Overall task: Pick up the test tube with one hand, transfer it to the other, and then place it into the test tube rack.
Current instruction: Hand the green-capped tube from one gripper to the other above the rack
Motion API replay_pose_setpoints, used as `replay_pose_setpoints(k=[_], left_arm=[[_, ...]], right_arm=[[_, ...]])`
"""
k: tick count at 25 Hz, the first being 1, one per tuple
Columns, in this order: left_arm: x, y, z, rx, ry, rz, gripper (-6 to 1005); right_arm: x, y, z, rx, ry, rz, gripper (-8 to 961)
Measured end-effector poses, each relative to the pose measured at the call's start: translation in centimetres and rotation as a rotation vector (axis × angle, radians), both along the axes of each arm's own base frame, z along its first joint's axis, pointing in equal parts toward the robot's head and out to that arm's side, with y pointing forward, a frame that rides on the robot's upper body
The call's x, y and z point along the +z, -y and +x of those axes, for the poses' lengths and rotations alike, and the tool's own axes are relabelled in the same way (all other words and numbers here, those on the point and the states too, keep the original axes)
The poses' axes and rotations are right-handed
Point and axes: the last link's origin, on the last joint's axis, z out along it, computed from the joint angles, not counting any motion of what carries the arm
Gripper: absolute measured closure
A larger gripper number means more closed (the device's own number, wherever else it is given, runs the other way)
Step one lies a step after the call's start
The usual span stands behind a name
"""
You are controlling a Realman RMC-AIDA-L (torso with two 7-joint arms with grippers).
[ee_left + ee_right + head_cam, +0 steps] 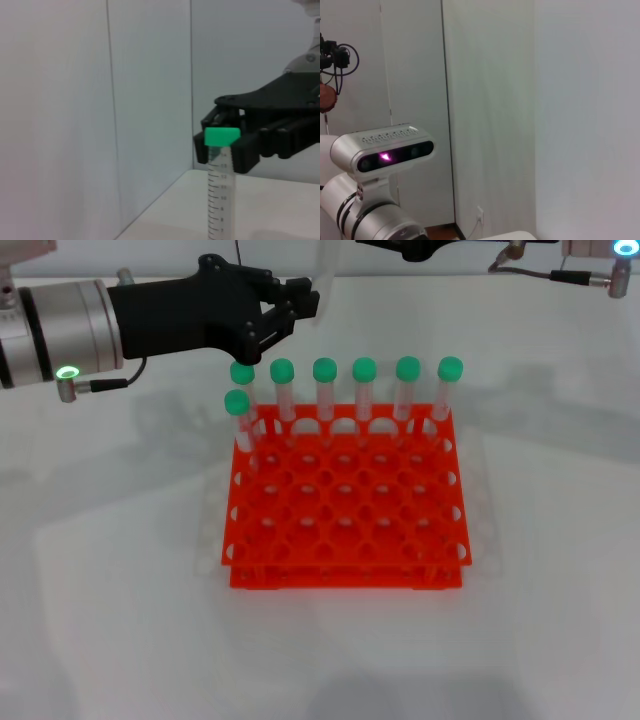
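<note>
The test tube (221, 190) stands upright close before the left wrist camera, its green cap (222, 136) on top. In the head view its clear body (322, 275) rises from my left gripper (300, 302), which is shut on it, behind and above the rack's back edge, near its middle; the cap is out of that view. My right gripper (240, 145) is at the tube's cap end, right against it, and shows only as a black edge at the top of the head view (420, 248). The orange-red test tube rack (345, 540) sits mid-table.
Several green-capped tubes stand in the rack: a row along the back (364, 369) and one in the second row at the left (237, 401). The rack's other holes are empty. White table all around; a wall stands behind.
</note>
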Motion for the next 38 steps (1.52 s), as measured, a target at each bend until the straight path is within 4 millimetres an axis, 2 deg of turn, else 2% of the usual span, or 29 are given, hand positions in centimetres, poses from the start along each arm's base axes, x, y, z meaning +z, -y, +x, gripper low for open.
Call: replay_pose_setpoints(k=[5,35,38], left_arm=[[-0.31,0.20,0.21,-0.008,0.006,-0.010,890],[-0.07,0.06,-0.29,0.026,0.006,0.003,776],[0.03,0.01,-0.32,0.039,0.009,-0.003,652]], right_arm=[[0.01,0.01,-0.08,0.001,-0.004,-0.001,695],[0.22,0.00,0.09,-0.001,-0.005,0.005,694],[0.22,-0.01,0.06,0.000,-0.006,0.005,694]])
